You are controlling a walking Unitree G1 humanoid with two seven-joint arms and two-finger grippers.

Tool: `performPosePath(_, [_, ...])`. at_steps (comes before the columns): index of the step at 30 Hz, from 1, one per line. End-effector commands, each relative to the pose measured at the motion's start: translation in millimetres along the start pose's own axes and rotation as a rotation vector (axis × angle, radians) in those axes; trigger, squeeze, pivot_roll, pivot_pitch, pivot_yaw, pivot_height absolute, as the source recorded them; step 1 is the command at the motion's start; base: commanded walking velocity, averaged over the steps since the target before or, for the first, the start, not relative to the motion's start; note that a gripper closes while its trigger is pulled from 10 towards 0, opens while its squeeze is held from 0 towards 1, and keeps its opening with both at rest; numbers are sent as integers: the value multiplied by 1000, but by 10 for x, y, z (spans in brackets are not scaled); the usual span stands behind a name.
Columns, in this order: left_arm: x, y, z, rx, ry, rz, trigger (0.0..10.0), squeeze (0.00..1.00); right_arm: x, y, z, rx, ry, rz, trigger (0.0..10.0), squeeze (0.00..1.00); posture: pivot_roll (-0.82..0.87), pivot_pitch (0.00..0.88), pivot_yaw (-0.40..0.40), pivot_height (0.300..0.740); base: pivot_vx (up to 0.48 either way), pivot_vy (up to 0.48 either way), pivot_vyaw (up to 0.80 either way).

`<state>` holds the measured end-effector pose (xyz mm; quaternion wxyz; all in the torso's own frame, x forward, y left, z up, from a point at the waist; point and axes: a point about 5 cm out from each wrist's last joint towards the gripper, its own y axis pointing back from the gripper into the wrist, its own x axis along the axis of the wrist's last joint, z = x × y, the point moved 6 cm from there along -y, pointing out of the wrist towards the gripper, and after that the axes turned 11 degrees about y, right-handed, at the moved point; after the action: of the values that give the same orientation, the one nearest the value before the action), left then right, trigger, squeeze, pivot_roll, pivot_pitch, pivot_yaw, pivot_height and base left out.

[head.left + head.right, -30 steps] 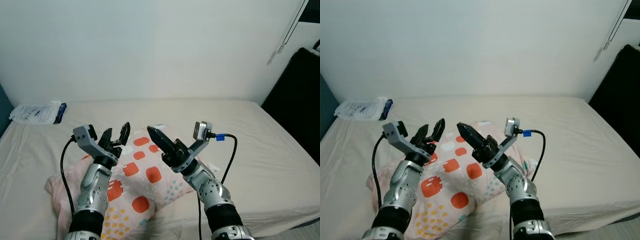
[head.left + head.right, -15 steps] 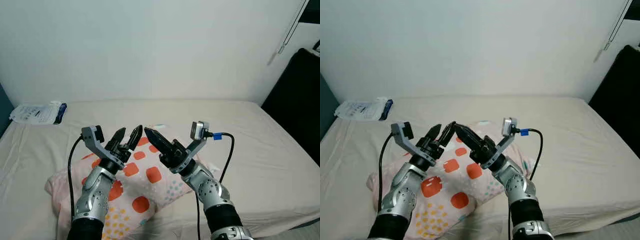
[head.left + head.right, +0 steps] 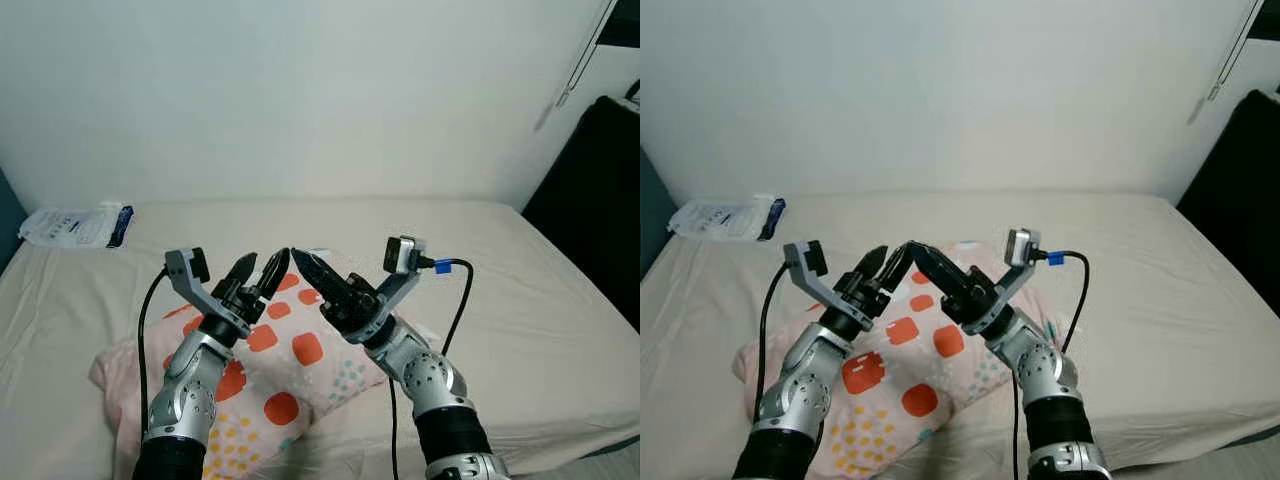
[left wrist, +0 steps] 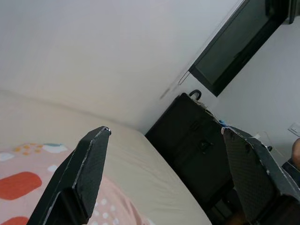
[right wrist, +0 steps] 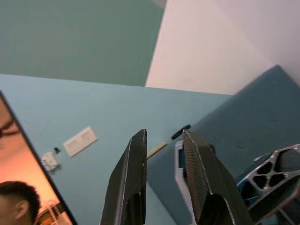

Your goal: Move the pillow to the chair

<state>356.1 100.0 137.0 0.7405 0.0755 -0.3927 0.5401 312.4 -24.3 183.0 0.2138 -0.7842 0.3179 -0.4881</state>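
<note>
The pillow (image 3: pixel 285 360), pink with orange squares and coloured dots, lies on the near part of the bed (image 3: pixel 500 290). Both grippers are raised above it and point at each other, tips almost meeting. My left gripper (image 3: pixel 266 260) is open wide with nothing between its fingers; a corner of the pillow (image 4: pixel 18 183) lies below it in the left wrist view. My right gripper (image 3: pixel 298 258) has only a narrow gap between its fingers (image 5: pixel 133 178) and holds nothing. No chair can be made out.
A white packet (image 3: pixel 75 225) lies at the bed's far left corner. A tall black object (image 3: pixel 595 200) stands off the bed's right side. A plain wall runs behind the bed. A person's head (image 5: pixel 14 201) sits at the edge of the right wrist view.
My left gripper has swung inward and up toward the right gripper, so their tips now nearly meet. The right arm shifted only slightly. The pillow has not moved.
</note>
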Motion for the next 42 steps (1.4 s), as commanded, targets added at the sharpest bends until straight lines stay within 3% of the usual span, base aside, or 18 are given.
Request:
performPosePath(1, [-49, 14, 8, -2, 11, -18, 10000, 0, 13, 8, -28, 15, -7, 9, 10000, 0, 80, 0, -77, 740, 0, 0, 0])
performPosePath(2, [-48, 14, 12, -3, 11, -19, 10000, 0, -14, 19, 28, -19, 9, -6, 10000, 0, 82, 0, -77, 740, 0, 0, 0])
performPosePath(3, [-40, 9, 22, -8, 14, -18, 10000, 0, -100, 78, 227, -144, 34, -56, 10000, 0, 82, 0, -77, 740, 0, 0, 0])
performPosePath(4, [-40, 9, 22, -8, 14, -18, 10000, 0, -100, 78, 227, -144, 34, -56, 10000, 0, 82, 0, -77, 740, 0, 0, 0])
performPosePath(6, [-29, 0, 44, -18, 19, -17, 10000, 0, -217, 190, 466, -300, 54, -127, 10000, 0, 85, 0, -79, 740, 0, 0, 0])
performPosePath(8, [-30, -1, 59, -26, 22, -20, 10000, 0, -236, 216, 493, -321, 52, -138, 10000, 0, 85, 0, -79, 740, 0, 0, 0])
performPosePath(9, [-32, -1, 68, -32, 23, -22, 10000, 0, -238, 221, 488, -319, 49, -139, 10000, 0, 85, 0, -79, 740, 0, 0, 0])
performPosePath(12, [-59, 15, 93, -50, 30, -38, 10000, 0, -99, 64, 141, -103, -18, -53, 10000, 0, 84, 0, -78, 740, 0, 0, 0])
performPosePath(17, [-61, 14, 84, -45, 29, -38, 10000, 0, 71, -13, -40, 4, -48, 30, 10000, 0, 84, 0, -79, 740, 0, 0, 0])
performPosePath(22, [-67, 6, 117, -63, 39, -44, 10000, 0, 3, -14, -41, 17, -49, -12, 10000, 0, 82, 0, -80, 740, 0, 0, 0])
performPosePath(26, [-74, 4, 138, -71, 43, -48, 10000, 0, -83, 22, 127, -82, -11, -49, 10000, 0, 82, 0, -80, 740, 0, 0, 0])
performPosePath(27, [-77, 6, 158, -82, 49, -53, 10000, 0, -157, 80, 296, -199, 11, -95, 10000, 0, 83, 0, -79, 740, 0, 0, 0])
performPosePath(28, [-77, 6, 158, -82, 49, -53, 10000, 0, -157, 80, 296, -199, 11, -95, 10000, 0, 83, 0, -79, 740, 0, 0, 0])
performPosePath(30, [-89, 10, 178, -94, 53, -63, 10000, 0, -236, 177, 467, -318, 24, -153, 10000, 0, 84, 0, -79, 740, 0, 0, 0])
performPosePath(32, [-98, 14, 192, -102, 58, -69, 10000, 0, -232, 189, 472, -323, 19, -153, 10000, 0, 85, 0, -79, 740, 0, 0, 0])
performPosePath(35, [-117, 25, 220, -117, 65, -83, 10000, 0, -176, 152, 399, -278, -3, -121, 10000, 0, 83, 0, -78, 740, 0, 0, 0])
performPosePath(39, [-126, 24, 226, -122, 65, -89, 10000, 0, 71, -11, 18, -29, -46, 15, 10000, 0, 82, 0, -77, 740, 0, 0, 0])
performPosePath(42, [-125, 19, 228, -122, 65, -90, 10000, 0, 119, -33, -37, 14, -53, 40, 10000, 0, 82, 0, -77, 740, 0, 0, 0])
